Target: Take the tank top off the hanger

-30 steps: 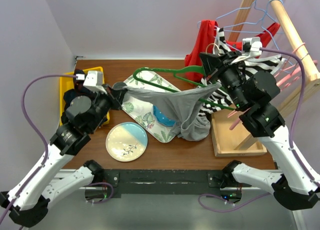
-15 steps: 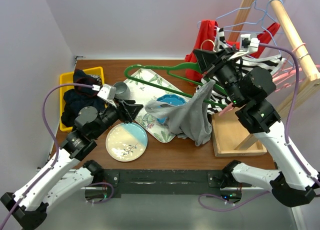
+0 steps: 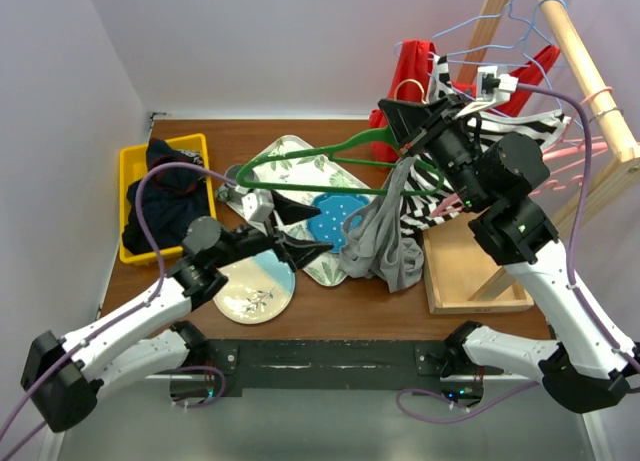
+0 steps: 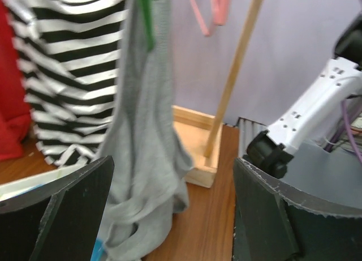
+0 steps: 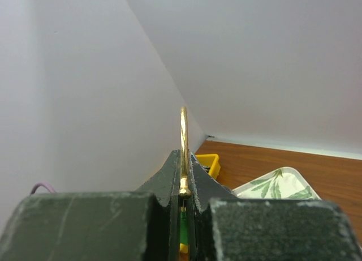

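The green hanger (image 3: pixel 330 156) hangs tilted over the table. My right gripper (image 3: pixel 400 116) is shut on its gold hook (image 5: pixel 184 136), which stands up between the two fingers. The grey tank top (image 3: pixel 385 236) droops from the hanger's right arm, and its lower end lies bunched on the table. The left wrist view shows the tank top (image 4: pixel 144 159) hanging below a piece of the green hanger (image 4: pixel 146 17). My left gripper (image 3: pixel 305 231) is open just left of the tank top, with nothing between its fingers (image 4: pixel 68 210).
A wooden rack (image 3: pixel 575 56) at the right carries a striped top (image 3: pixel 525 131), a red garment (image 3: pixel 405 76) and more hangers above its wooden base (image 3: pixel 470 276). A leaf-print tray (image 3: pixel 285 161), blue plate (image 3: pixel 335 216), round plate (image 3: pixel 250 291) and yellow bin (image 3: pixel 135 181) sit left.
My left gripper let go of the tank top, opened and moved right toward the table's middle. The tank top dropped from stretched to hanging. The right gripper kept holding the hanger.
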Robot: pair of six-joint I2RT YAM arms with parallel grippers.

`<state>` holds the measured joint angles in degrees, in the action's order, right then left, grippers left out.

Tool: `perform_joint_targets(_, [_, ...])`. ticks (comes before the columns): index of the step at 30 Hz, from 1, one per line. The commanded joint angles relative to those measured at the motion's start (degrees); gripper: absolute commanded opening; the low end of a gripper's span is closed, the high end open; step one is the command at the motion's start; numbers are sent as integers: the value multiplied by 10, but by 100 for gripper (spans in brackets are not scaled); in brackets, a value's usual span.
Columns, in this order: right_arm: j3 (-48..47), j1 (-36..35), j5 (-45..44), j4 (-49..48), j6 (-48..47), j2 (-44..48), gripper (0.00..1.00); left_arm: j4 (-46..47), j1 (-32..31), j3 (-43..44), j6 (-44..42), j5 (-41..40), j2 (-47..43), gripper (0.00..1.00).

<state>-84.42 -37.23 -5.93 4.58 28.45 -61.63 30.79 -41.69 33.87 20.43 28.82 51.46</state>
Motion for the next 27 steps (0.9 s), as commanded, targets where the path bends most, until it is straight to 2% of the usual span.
perform_joint_targets(1, [-31,-1,9,-56,27,0,0,150,-44,35,-46,14,59,92])
perform_joint_targets(3, [-26,-2,14,-69,47,-2,0,180,-48,47,-44,8,83,100])
perform_joint_targets(9, [-27,-5,24,-89,76,-10,0,263,-59,37,-67,-61,141,100])
perform_joint_targets(13, [-21,-8,27,-104,86,-10,0,392,-60,-9,-78,-96,166,100])
perform_joint_targets(19, [0,-11,27,-126,94,0,0,400,-60,34,-77,-48,239,100])
perform_joint_targets(27, [9,-11,50,-138,100,5,0,408,-68,115,-72,-75,349,98])
